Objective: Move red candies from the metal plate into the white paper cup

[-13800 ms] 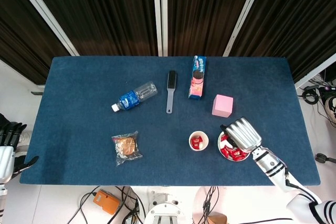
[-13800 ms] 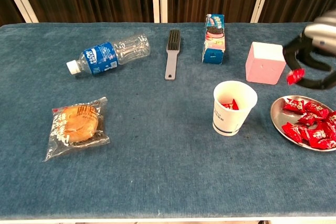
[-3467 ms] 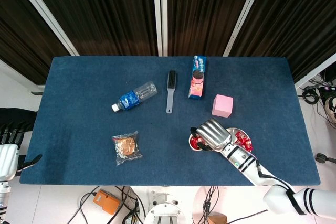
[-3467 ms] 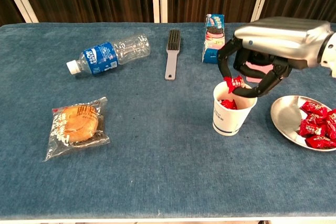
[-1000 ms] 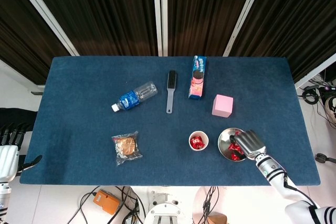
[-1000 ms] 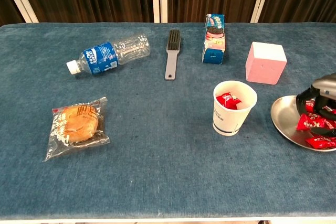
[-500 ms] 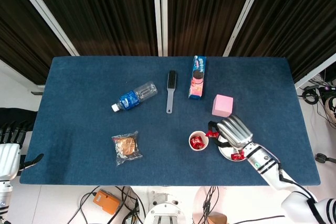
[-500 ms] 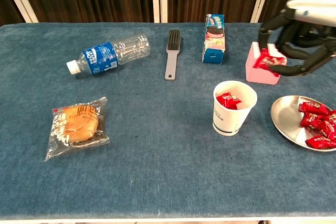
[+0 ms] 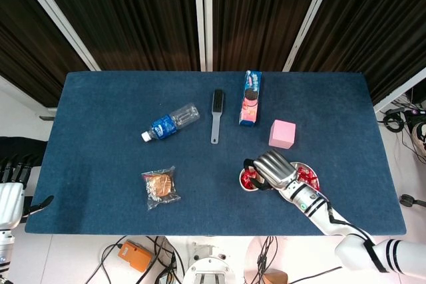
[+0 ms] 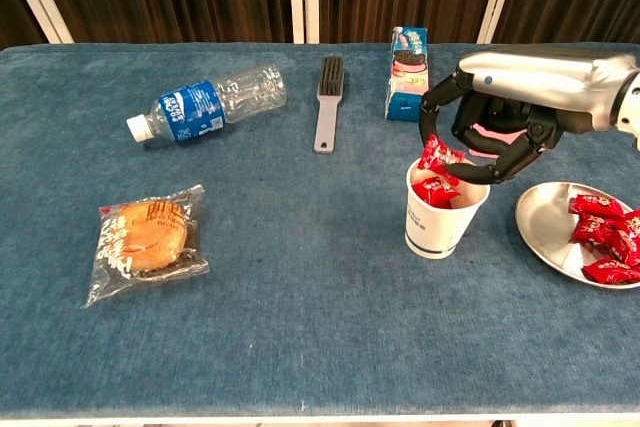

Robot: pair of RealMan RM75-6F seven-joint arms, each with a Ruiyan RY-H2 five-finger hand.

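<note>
The right hand (image 9: 274, 169) covers most of the white paper cup (image 9: 249, 180) from overhead. Metal plate (image 10: 548, 232) runs off the chest view's right edge, and the pink box (image 10: 492, 136) hides behind the fingers.

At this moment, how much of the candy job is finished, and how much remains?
Done: the white paper cup already holds at least one red candy. In hand: the right hand pinches another candy just above the cup's rim, not yet released. Left: several red candies lie on the metal plate. The left hand waits open at the table's edge.
</note>
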